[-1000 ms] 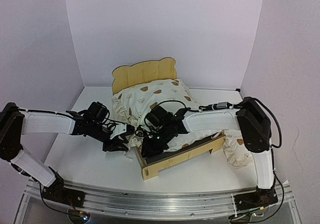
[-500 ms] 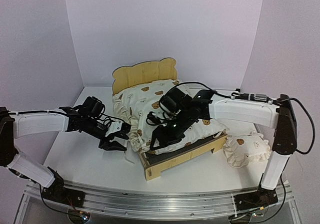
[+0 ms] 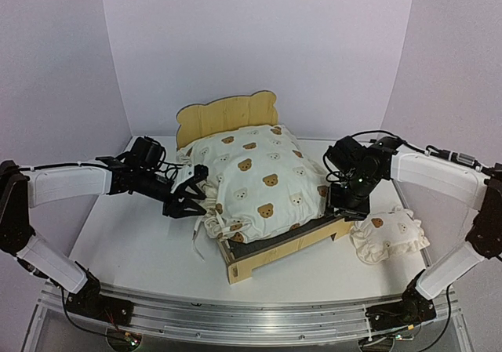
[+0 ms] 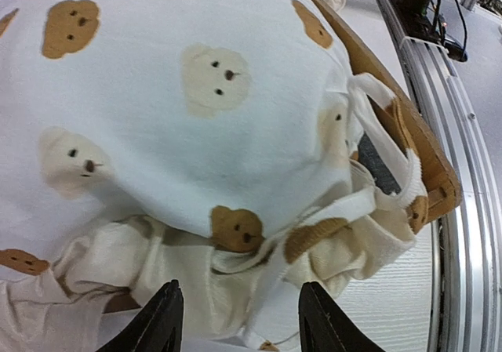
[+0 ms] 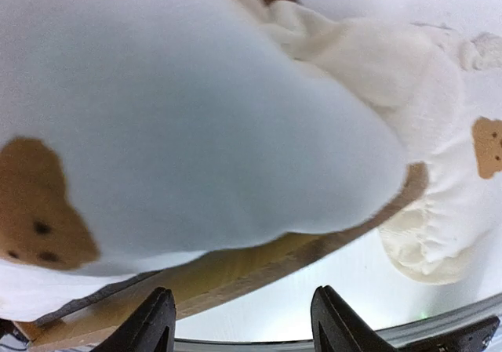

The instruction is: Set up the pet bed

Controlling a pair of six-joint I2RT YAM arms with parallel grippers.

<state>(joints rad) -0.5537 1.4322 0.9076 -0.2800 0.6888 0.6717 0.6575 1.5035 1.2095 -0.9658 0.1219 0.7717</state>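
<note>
The pet bed [image 3: 271, 259], a light plywood frame with a bear-eared headboard [image 3: 226, 115], stands mid-table; a strip of its dark base shows at the foot. A cream bear-print cushion [image 3: 259, 178] lies over it, bunched ties hanging off the near left corner [image 4: 369, 203]. My left gripper [image 3: 190, 201] is open just left of that bunched corner, nothing between its fingers [image 4: 161, 324]. My right gripper [image 3: 343, 203] is open at the bed's right side rail [image 5: 235, 270], empty too. A small ruffled bear-print pillow [image 3: 389, 233] lies on the table right of the bed.
White walls close in the table at the back and both sides. A metal rail [image 3: 235, 321] runs along the near edge by the arm bases. The pillow lies close under the right forearm.
Both grippers opened and let go of the cushion. The right arm swung from over the bed to its right side. The cushion now lies spread over the frame; the left gripper rose slightly.
</note>
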